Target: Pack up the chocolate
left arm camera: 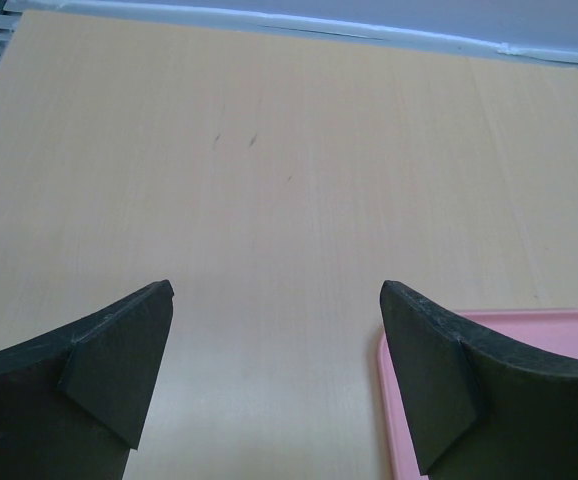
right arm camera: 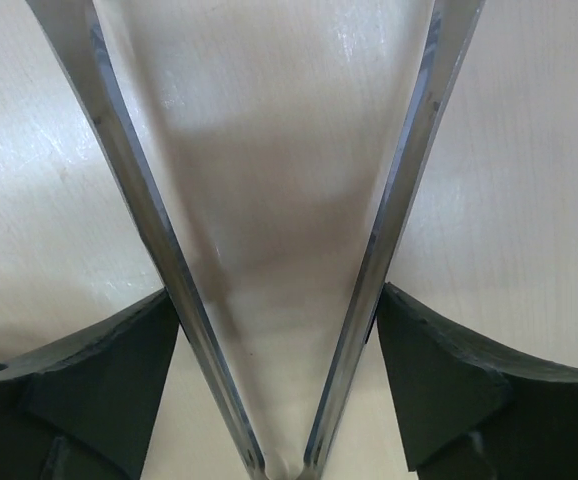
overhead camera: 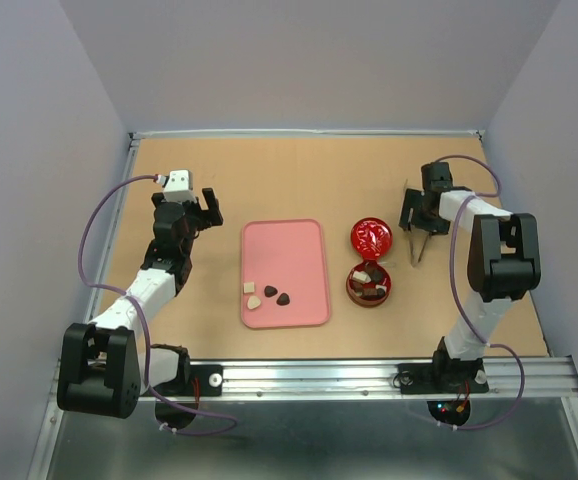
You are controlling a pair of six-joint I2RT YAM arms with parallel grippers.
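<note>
left hand (overhead camera: 212, 210): you have it over bare desk (overhead camera: 269, 170), between the left edge and the pink tray (overhead camera: 299, 250). its fingers are spread as wide as they go, with nothing between them. the left wrist view shows only wood grain in the gap and a corner of the tray beside the right finger.

right hand (overhead camera: 416, 212): it is toward the right edge, in the far half of the desk. metal tweezers (overhead camera: 418, 245) sit between its fingers. in the right wrist view both pads stand open beside the outer faces of the two blades, which fan out in a wide v. nothing is caught between the blades. the tips point toward the far edge and stand clear of the tin, to its right. you cannot tell from these views whether the tips touch the desk.

chocolate (overhead camera: 270, 291): four pieces lie on the near-left part of the tray, two dark and two cream. more pieces, dark and cream, lie in the open red tin (overhead camera: 349, 288); the count is not readable. the tin stands just right of the tray, toward the near edge. its red lid (overhead camera: 371, 237) lies flat on the desk just beyond the tin, on the far side.
</note>
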